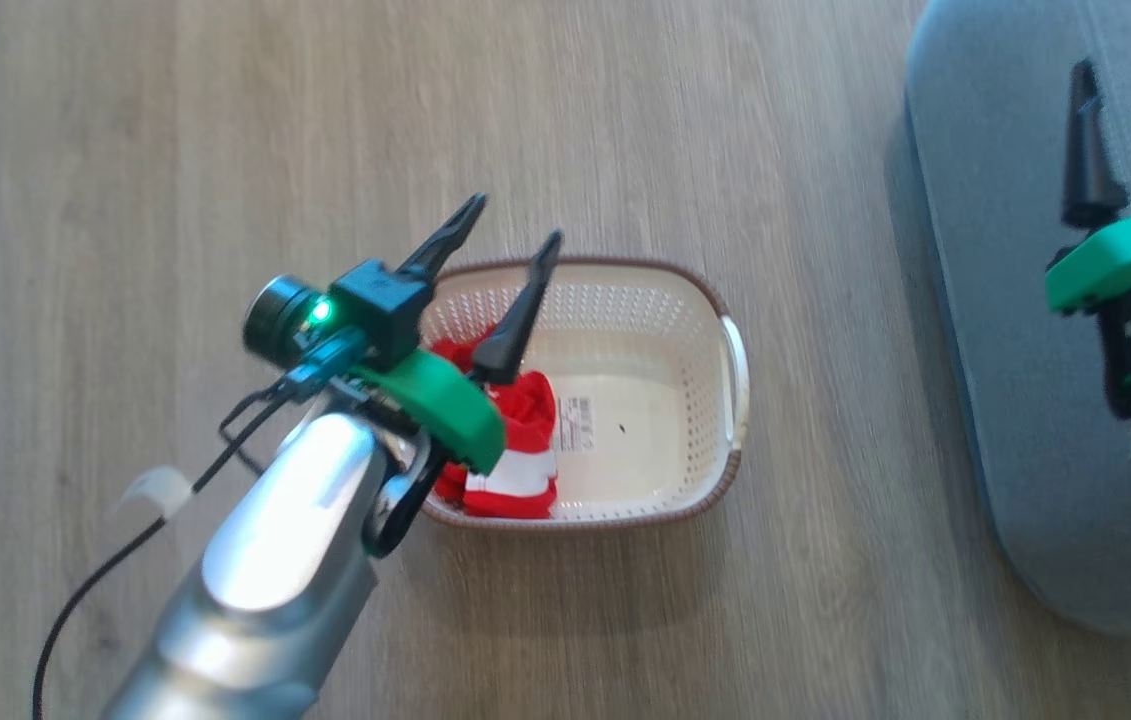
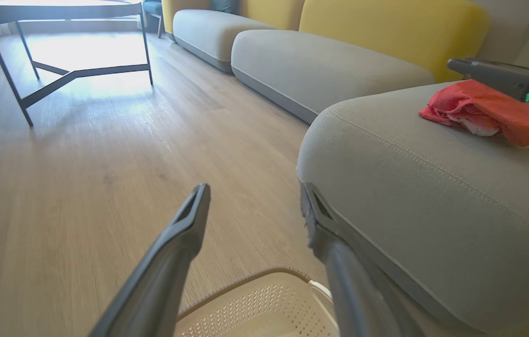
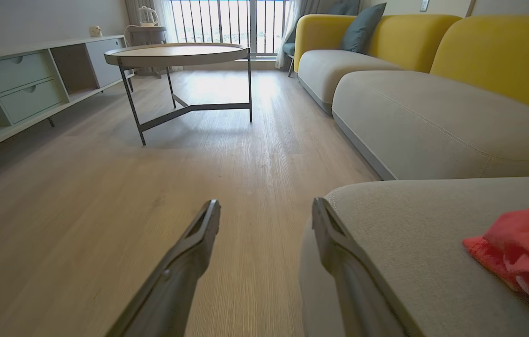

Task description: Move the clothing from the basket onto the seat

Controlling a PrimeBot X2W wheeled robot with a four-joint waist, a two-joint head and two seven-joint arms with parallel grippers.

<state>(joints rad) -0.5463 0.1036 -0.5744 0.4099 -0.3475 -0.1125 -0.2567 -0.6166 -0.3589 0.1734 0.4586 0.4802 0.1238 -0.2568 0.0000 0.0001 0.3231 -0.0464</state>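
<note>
Red-and-white clothing bunched at left end of basket, on floor left of grey seat; another red garment already on seat. Soft, light, floppy: probably pinch the top fold. Above it left gripper, spread wide, empty; right gripper over seat, also wide, empty.

Wooden floor carries the basket; the seat bears seemingly crumpled clothing.

The basket and floor are viewed steeply from above by the head camera. Low, near-level views across the floor toward the table are given by both wrist cameras; the seat is shared by all.
</note>
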